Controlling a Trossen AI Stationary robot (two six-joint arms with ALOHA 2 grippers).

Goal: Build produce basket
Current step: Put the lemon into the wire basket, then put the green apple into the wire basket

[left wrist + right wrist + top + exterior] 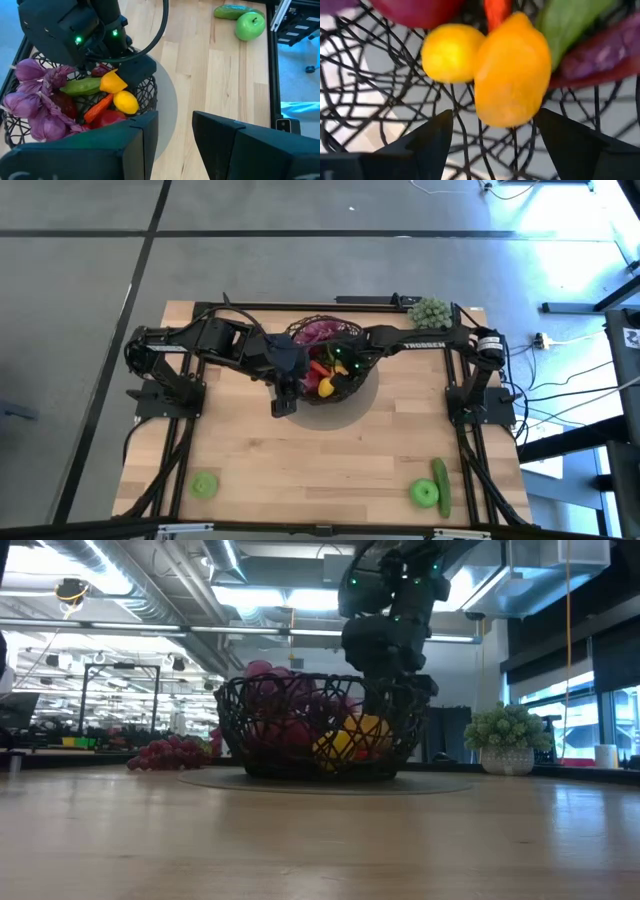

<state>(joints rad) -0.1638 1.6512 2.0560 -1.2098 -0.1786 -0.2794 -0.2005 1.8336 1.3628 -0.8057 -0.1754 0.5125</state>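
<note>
The dark wire basket (325,370) stands on a round grey mat at the table's far middle. It holds purple pieces (30,100), a green cucumber (82,86), an orange carrot (97,109), a yellow lemon (125,101), something red (107,119) and an orange-yellow piece (512,70). My right gripper (495,125) reaches down into the basket and is open. Its fingers stand on either side of the orange-yellow piece, just short of it. My left gripper (175,135) hovers open above the basket's near rim, nothing between its fingers.
A green apple (205,485) lies near the front left. Another green apple (424,493) and a cucumber (441,480) lie near the front right. A pale green bumpy cluster (428,310) stands at the far right corner. Bare wood spreads in front of the basket.
</note>
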